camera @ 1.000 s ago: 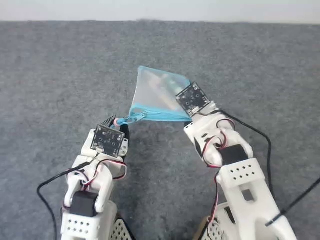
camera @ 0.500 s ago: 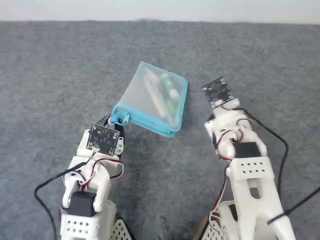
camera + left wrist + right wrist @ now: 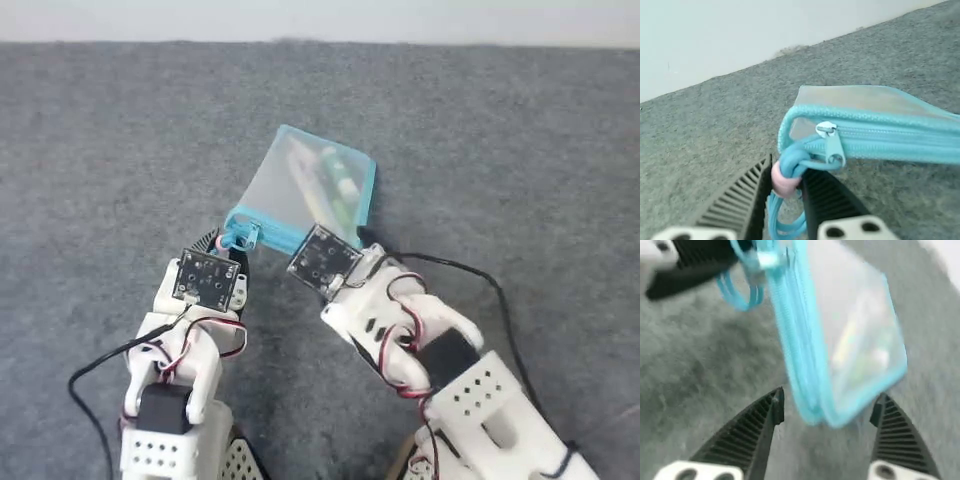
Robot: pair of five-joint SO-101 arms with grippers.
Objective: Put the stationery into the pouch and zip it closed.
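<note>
Left tool clamped on pull cord, right tool wide at pouch corner.
Pouch sits on the grey desk just ahead of both tools, stationery inside, slider at the left tool's end. Right jaws straddle the opposite zipper-edge corner; contact unclear.

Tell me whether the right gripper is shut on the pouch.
No, the right gripper stands open, its fingers spread wide to either side of the pouch's end.
</note>
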